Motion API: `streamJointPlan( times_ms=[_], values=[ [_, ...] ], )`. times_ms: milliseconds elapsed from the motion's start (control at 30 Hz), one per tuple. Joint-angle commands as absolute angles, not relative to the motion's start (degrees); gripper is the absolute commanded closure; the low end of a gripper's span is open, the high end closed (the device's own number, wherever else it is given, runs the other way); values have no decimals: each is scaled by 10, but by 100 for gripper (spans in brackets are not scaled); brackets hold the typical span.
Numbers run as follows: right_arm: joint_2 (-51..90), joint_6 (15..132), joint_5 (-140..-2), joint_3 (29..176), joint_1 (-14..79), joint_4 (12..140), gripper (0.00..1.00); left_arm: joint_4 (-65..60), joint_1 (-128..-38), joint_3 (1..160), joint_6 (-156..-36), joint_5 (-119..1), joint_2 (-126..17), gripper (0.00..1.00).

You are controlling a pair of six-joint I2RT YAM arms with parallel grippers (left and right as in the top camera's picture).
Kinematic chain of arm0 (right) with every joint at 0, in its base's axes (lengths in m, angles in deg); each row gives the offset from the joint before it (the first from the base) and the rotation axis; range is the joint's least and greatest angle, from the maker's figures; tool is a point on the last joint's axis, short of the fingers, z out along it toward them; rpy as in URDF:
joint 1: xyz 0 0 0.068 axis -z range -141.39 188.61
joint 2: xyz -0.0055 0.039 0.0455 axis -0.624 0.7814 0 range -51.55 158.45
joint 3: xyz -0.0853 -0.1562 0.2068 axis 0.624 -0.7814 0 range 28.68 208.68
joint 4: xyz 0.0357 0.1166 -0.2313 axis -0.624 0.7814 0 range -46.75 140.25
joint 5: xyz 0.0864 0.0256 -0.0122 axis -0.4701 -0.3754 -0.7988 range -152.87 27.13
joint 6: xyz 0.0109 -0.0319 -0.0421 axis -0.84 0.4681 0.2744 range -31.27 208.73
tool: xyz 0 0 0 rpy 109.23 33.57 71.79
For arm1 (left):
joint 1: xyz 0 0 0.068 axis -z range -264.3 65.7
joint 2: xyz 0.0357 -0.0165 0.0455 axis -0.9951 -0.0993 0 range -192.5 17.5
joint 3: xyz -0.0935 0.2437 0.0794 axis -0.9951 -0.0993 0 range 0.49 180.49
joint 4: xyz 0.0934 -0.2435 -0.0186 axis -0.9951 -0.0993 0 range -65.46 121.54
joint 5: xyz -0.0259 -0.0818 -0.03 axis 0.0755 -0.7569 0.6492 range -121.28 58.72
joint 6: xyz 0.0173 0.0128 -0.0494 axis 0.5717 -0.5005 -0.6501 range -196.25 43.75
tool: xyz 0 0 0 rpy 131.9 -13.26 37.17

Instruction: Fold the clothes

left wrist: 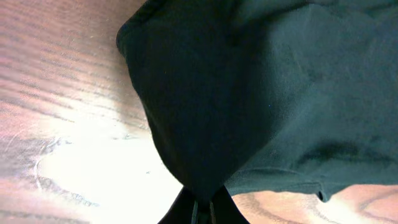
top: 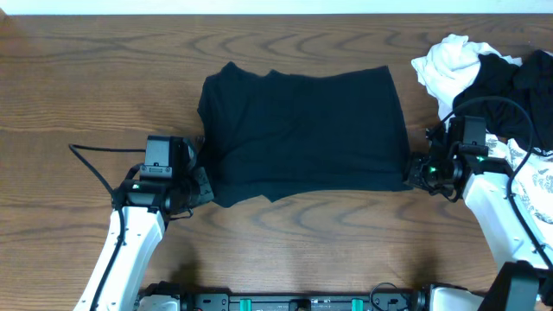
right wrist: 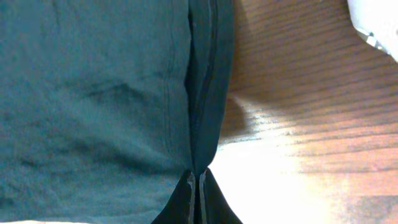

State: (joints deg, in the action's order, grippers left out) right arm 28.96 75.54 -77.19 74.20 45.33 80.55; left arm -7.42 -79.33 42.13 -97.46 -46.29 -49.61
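Black soft fabric garment (top: 302,130) flat on brown wooden surface (top: 86,86), left gripper (top: 202,183) pinching its near-left corner, right gripper (top: 416,170) pinching its near-right corner

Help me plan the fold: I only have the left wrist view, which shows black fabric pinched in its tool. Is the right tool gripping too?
Observer: Yes, the right tool is shut on the right edge of the black garment, near its closer corner.
Operator: Is the garment spread flat?
Observer: Mostly; overhead it lies as a wide rectangle between both arms, the left tool at its near left corner.
Operator: Anything else nearby?
Observer: A heap of other clothes, white and black, sits at the far right of the table, beside the right arm.
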Motion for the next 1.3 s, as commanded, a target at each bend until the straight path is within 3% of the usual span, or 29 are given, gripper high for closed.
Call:
streamJointPlan(
  times_ms=[0,867,1267],
  values=[
    [262,754,-766,740,450,814,99,-84,-795,419,-980,-451,-485,94],
    [159,739,-764,740,450,946,99,-139,-795,419,-1006,-436,-381,94],
    [151,729,-763,740,450,922,99,-125,-795,419,-1031,-409,-382,94]
  ],
)
